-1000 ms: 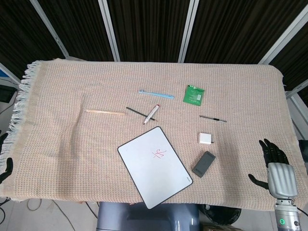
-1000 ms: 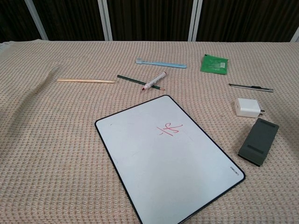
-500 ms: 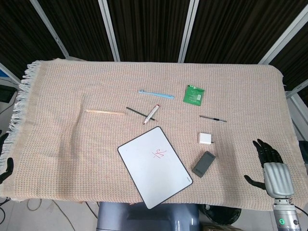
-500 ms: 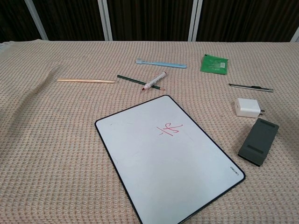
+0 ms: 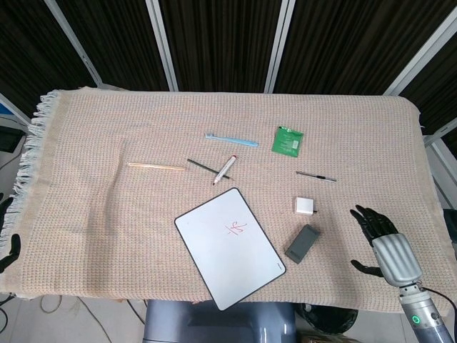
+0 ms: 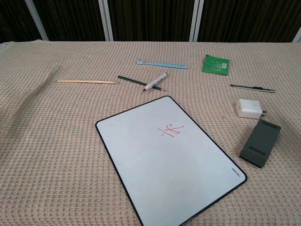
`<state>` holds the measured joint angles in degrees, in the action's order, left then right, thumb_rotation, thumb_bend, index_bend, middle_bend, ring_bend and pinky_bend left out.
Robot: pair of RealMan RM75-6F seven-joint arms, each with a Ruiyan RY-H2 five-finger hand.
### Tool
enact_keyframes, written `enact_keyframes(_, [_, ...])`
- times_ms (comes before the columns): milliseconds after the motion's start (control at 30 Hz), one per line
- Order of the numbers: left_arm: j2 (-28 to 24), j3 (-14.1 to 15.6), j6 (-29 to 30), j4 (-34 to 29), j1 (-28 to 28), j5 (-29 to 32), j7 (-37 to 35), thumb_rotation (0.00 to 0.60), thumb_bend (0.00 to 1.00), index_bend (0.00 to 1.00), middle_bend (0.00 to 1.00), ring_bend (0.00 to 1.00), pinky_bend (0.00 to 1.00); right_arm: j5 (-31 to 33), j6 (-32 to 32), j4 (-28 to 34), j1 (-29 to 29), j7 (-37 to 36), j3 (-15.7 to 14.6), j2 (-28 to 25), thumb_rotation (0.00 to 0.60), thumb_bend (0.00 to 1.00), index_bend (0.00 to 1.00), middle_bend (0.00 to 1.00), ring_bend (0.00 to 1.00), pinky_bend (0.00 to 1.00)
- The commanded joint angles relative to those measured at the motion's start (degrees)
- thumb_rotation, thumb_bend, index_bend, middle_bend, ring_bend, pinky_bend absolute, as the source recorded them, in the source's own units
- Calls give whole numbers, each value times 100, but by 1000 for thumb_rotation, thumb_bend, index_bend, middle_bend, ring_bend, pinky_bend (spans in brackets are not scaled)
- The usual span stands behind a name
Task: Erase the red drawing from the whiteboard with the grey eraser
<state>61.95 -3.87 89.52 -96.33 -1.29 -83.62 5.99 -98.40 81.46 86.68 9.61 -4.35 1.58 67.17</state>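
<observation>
Lying on the beige woven cloth that covers the surface (image 5: 107, 236) are one white rectangular whiteboard with a dark rim (image 5: 229, 247) (image 6: 169, 158), tilted, carrying one small red drawing (image 5: 236, 228) (image 6: 170, 130), and one flat grey eraser (image 5: 303, 243) (image 6: 260, 142) just beside the board at its 3 o'clock, apart from it. One white square charger block (image 5: 305, 206) sits near the eraser at 12 o'clock. Further back lie one red-capped marker (image 5: 225, 168), one dark pencil (image 5: 201, 166), one wooden stick (image 5: 156, 166), one pale blue toothbrush (image 5: 231, 139), one green packet (image 5: 287, 140) and one thin dark pen (image 5: 315, 176). The right hand (image 5: 380, 239), fingers spread and holding nothing, hovers near the eraser at its 3 o'clock. The left hand (image 5: 7, 239) shows only at the frame edge; whether it is spread or closed I cannot tell.
</observation>
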Motion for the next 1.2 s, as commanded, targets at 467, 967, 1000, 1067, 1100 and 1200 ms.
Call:
enact_keyframes(467, [34, -32, 9, 21, -10, 44, 63, 600, 526, 66, 4, 0, 2, -1409, -962, -1928, 1559, -915, -408, 406, 600, 165, 88, 139, 99, 160])
enact_keyframes(967, [56, -50, 12, 43, -14, 79, 109, 600, 526, 66, 4, 0, 2, -1722, -1196, -2394, 1997, -578, -714, 902, 600, 301, 243, 271, 230, 221])
enact_keyframes(1000, [58, -49, 11, 44, -15, 77, 110, 600, 526, 66, 4, 0, 2, -1714, -1227, -2402, 2024, -562, -723, 909, 600, 310, 251, 278, 239, 227])
enact_keyframes(1067, [59, -48, 15, 49, -13, 74, 110, 600, 525, 66, 4, 0, 3, -1693, -1304, -2405, 2082, -529, -739, 917, 600, 316, 264, 289, 252, 232])
enact_keyframes(1100, [60, -49, 17, 51, -13, 74, 110, 600, 525, 66, 4, 0, 3, -1684, -1347, -2399, 2109, -515, -753, 915, 600, 317, 272, 295, 258, 236])
enact_keyframes(1200, [62, -58, 20, 54, -14, 86, 113, 600, 526, 66, 4, 0, 3, -1691, -1471, -2346, 2195, -437, -810, 895, 600, 316, 287, 303, 265, 245])
